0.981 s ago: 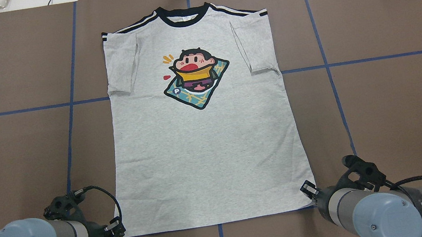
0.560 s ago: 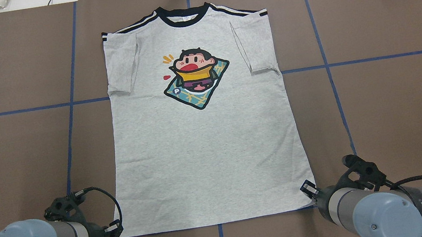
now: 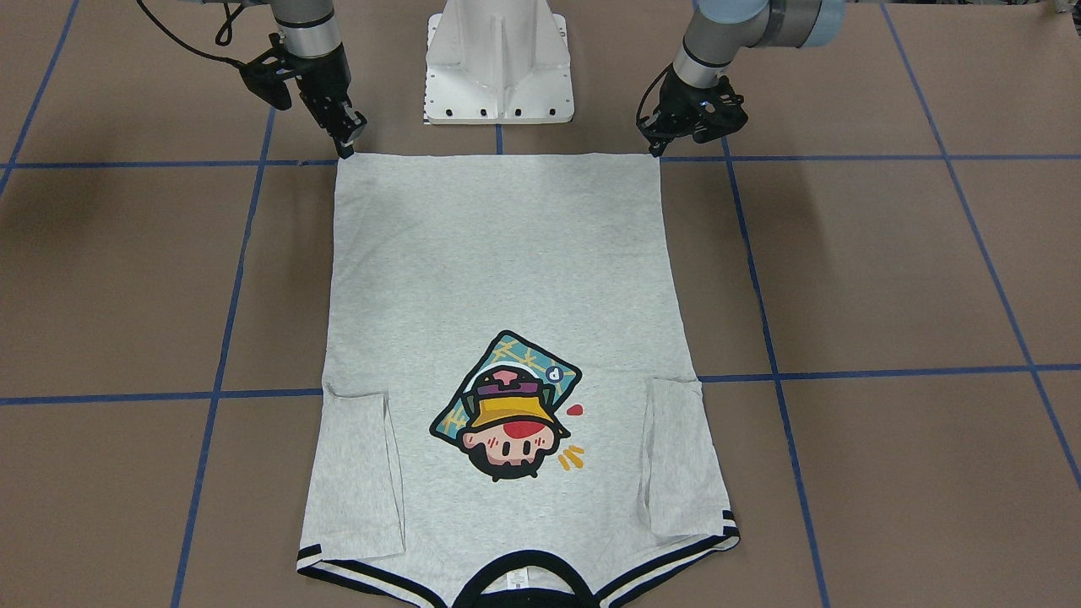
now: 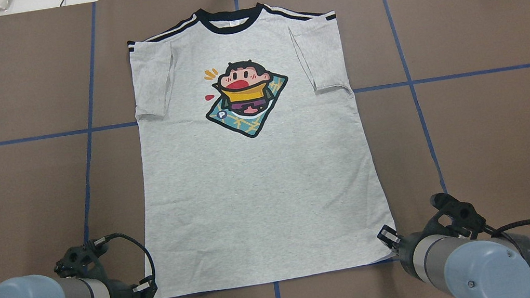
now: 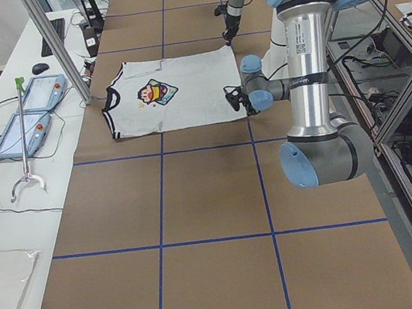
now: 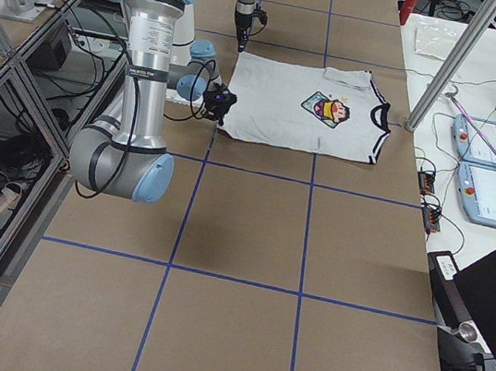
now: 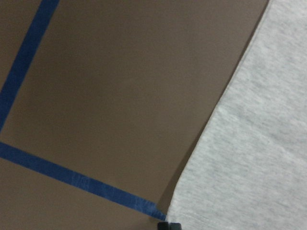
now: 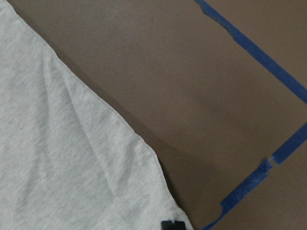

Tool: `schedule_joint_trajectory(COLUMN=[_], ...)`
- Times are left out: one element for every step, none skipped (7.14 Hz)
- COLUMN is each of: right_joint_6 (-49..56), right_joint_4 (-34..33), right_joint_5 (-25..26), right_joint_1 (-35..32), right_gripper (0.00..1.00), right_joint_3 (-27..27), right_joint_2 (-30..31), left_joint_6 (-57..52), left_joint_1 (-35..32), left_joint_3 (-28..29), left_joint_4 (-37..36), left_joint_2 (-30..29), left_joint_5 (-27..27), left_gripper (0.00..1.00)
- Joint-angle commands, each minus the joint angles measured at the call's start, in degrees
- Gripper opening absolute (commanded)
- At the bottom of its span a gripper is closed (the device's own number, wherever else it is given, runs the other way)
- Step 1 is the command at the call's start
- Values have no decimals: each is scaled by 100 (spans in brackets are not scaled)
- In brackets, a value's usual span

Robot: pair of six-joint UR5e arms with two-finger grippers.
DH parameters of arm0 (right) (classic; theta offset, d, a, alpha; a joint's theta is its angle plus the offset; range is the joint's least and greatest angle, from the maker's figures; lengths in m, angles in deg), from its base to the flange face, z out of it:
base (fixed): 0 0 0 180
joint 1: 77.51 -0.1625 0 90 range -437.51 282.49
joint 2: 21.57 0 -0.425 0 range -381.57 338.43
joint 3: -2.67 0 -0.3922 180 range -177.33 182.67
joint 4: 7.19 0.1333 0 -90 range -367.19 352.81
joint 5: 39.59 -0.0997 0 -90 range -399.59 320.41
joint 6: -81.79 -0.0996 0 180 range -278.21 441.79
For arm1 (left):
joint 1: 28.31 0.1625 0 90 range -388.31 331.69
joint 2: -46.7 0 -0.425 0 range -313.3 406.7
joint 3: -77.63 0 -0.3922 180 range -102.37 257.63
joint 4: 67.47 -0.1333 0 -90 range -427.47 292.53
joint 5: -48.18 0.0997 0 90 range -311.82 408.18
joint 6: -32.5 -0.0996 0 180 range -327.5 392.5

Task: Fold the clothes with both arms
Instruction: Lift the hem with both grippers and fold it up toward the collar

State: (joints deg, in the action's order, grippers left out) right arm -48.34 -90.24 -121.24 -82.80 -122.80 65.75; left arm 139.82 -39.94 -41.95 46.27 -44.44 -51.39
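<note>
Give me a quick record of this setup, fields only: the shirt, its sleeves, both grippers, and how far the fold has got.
shirt: T-shirt flat on table, print up, collar away from robot
sleeves: both folded in over the front
left gripper: at one hem corner; shut
right gripper: at the other hem corner; also shut
fold: hem not yet lifted

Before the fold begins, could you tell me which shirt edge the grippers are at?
The plain hem, opposite the black collar; left gripper and right gripper at its corners.
</note>
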Motion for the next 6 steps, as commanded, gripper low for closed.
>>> schedule_joint_trajectory(right_joint_6=[-12, -21, -21, -30, -82, -108], right_joint_4=[-454, -718, -782, -782, -782, -791], right_joint_5=[0, 0, 0, 0, 9, 26], right_joint_1=[298, 466, 546, 642, 765, 836], right_gripper=[0, 0, 0, 0, 0, 0], right_joint_3=[-309, -537, -592, -662, -759, -768], right_joint_2=[-13, -4, 5, 161, 302, 330], left_joint_6=[43, 52, 78, 244, 289, 290], left_joint_1=[12, 29, 90, 186, 248, 249], left_joint_3=[-232, -424, -522, -549, -576, -680], left_joint_4=[-1, 8, -1, 8, 8, 8], left_joint_2=[87, 201, 245, 246, 237, 237], left_joint_5=[-1, -1, -1, 8, 8, 8], left_gripper=[0, 0, 0, 0, 0, 0])
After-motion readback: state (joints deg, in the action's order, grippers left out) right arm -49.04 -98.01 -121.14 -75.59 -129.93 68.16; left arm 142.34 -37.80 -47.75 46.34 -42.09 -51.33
